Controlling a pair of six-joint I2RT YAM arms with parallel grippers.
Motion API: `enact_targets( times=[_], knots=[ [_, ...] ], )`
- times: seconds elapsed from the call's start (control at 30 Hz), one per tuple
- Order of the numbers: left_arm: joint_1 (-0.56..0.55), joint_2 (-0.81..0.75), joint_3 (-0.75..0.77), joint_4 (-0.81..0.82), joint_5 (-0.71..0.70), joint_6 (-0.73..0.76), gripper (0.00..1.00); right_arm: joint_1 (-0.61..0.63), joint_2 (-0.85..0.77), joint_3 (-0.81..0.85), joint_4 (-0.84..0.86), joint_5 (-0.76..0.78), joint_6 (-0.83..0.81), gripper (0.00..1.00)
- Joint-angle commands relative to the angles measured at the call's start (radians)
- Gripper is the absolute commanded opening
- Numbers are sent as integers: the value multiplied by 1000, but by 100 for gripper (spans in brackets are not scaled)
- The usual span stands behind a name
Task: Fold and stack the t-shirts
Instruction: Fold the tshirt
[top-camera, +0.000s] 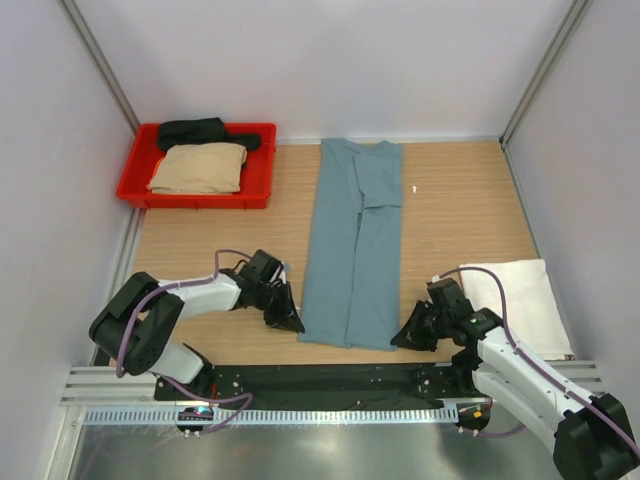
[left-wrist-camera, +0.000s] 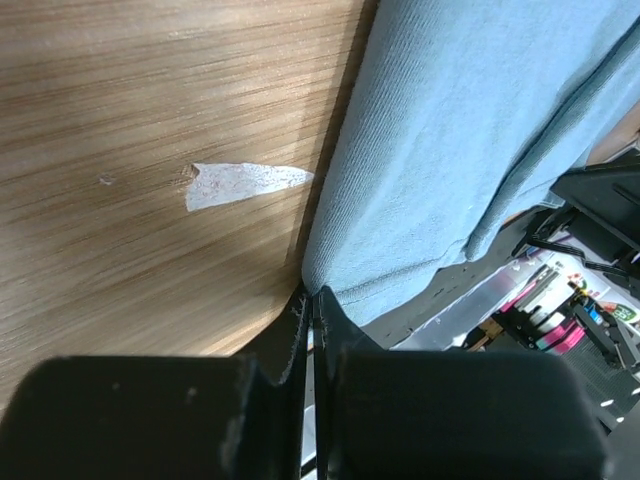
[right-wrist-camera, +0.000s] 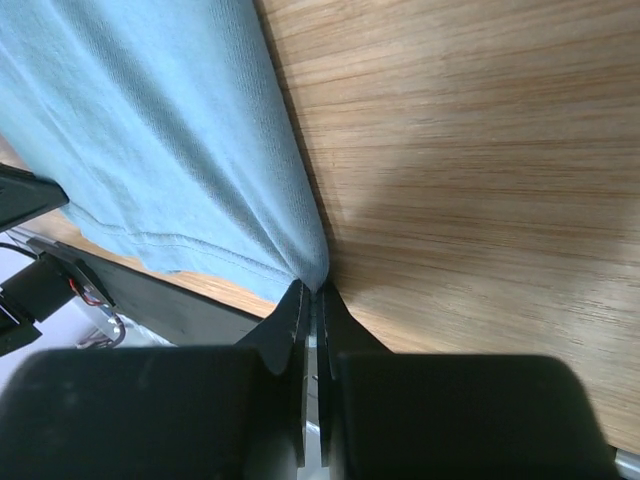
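**Both arms grip the near corners of the teal-blue shirt**

At the far left corner of the desk (top-camera: 460, 200) stands a red tray (top-camera: 262, 165). It holds a folded tan shirt (top-camera: 200, 168), and a black shirt (top-camera: 200, 130) lies bunched behind it against the tray's far wall.

Nearer the front, the left gripper (top-camera: 290, 322) sits low at the near left corner of the teal-blue shirt (top-camera: 355, 240). In the left wrist view its jaws are pressed together on that corner of the cloth (left-wrist-camera: 470, 130), the hem running off to the right. A pale chipped patch (left-wrist-camera: 240, 183) marks the wood just beside the shirt's edge. Coloured parts at the lower right of that view are too blurred to read.

The teal-blue shirt lies flat in the middle of the desk as a long narrow strip, its sides folded inward, reaching from the far edge almost to the near edge. A small white scrap (top-camera: 414, 188) lies on the wood to its right.

The right gripper (top-camera: 400, 340) meets the shirt's near right corner. The right wrist view shows its jaws closed on the tip of the cloth (right-wrist-camera: 170, 130).

A white shirt (top-camera: 515, 300), folded into a rectangle, rests at the right side near the front, just behind the right arm.
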Motion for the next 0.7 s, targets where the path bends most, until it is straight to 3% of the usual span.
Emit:
enact_targets(
  times=[0.0,0.43,0.57,0.67],
  knots=[
    [-7,-4,-28,-100,-116,44,0,6,-11,-10,-36,8,-7,4],
    [-41,-174,1,-274,-106,79,0,6,-184,-1,-241,-50,-41,2],
    [-47,-211,72,-349,-109,105,0,6,-212,35,-232,-44,-30,1],
    [-47,-185,155,-401,-112,118,0,7,-140,96,-169,-35,-10,1]
  ],
)
